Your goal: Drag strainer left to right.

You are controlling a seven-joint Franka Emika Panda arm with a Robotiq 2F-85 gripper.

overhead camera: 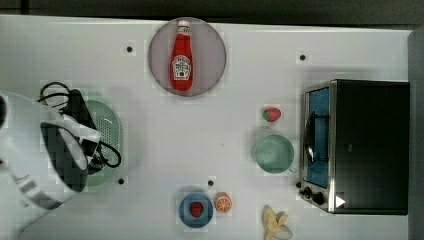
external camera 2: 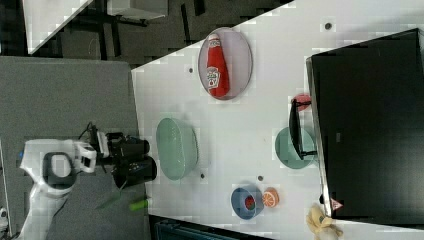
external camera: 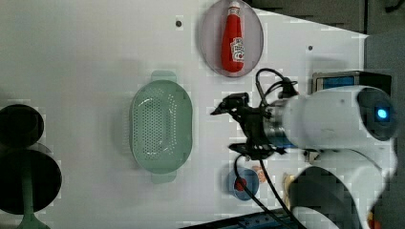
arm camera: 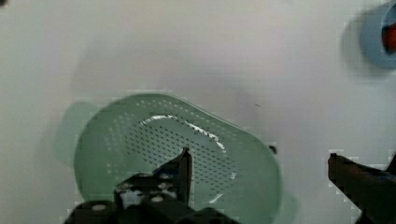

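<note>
One arm: a white Franka arm reaches over the white table, entering from the top view's left.
Gripper: black; fingers spread wide apart, holding nothing. In the wrist view one finger hangs over the strainer's basin, the other lies beyond its rim, over bare table.
Strainer: pale green oval colander with rows of small holes and a tab handle at each end; it sits flat on the table at the top view's left, partly covered there by the arm. No fingertip touches it.
Ketchup bottle: red, lying on a grey round plate near the table's far edge in the top view.
Bowl: round, mint green, without holes, just beside the toaster oven at the top view's right.
Strawberry: on the table near the bowl.
Blue dish: holds a small red item; an orange half lies just beside it.
Banana: peeled, near the oven's front corner in the top view.
</note>
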